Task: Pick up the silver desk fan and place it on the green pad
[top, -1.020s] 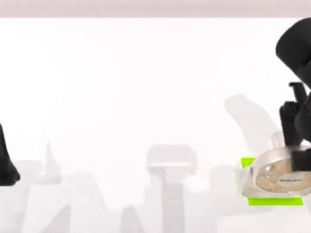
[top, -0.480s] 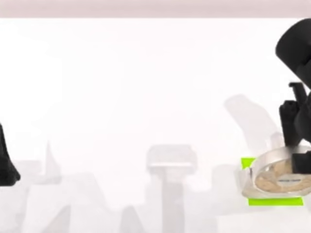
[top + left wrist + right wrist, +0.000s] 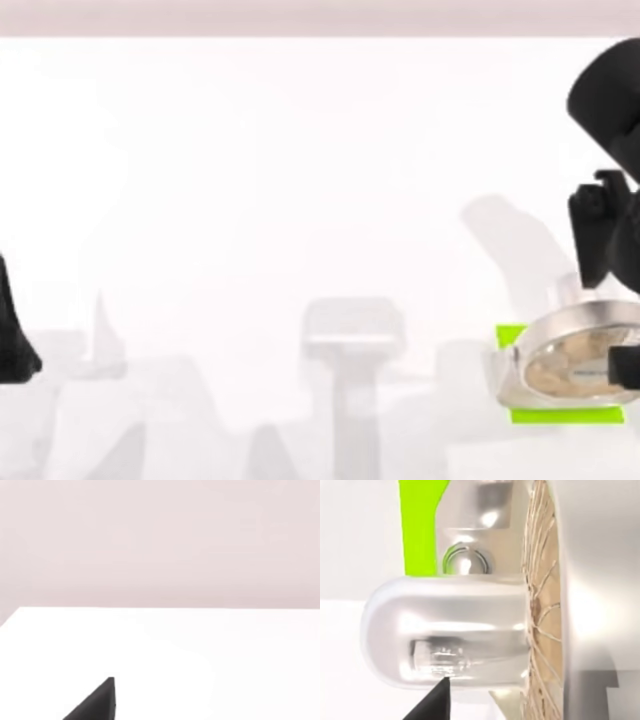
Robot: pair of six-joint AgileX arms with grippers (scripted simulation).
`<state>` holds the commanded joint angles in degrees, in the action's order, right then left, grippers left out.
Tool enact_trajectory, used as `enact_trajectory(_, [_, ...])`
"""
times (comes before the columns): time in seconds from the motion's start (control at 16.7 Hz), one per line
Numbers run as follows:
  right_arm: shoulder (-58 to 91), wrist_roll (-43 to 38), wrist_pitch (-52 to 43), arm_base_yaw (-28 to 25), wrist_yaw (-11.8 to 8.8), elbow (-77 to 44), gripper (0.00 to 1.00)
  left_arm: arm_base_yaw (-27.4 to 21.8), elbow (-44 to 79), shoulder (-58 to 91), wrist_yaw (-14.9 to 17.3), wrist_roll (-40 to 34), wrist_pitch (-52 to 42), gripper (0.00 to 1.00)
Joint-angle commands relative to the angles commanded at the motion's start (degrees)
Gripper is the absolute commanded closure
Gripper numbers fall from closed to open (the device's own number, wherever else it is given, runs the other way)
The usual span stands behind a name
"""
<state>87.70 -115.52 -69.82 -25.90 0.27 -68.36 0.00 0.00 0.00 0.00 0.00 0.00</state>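
Silver desk fan (image 3: 572, 358) over green pad (image 3: 513, 334), right edge

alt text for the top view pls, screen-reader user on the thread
The silver desk fan sits over the green pad near the table's right edge, with the right gripper at its ring. The left arm is parked at the left edge.

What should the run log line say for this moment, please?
stage: placing | fan: over green pad | right gripper: at fan's ring | left arm: parked, table's left edge
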Motion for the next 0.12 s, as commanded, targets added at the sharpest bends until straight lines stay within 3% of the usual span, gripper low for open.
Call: enact_trajectory(0.12, [0.0, 0.0, 0.0, 0.0, 0.0, 0.0, 0.00, 0.0, 0.0, 0.0, 0.0, 0.0, 0.0, 0.00])
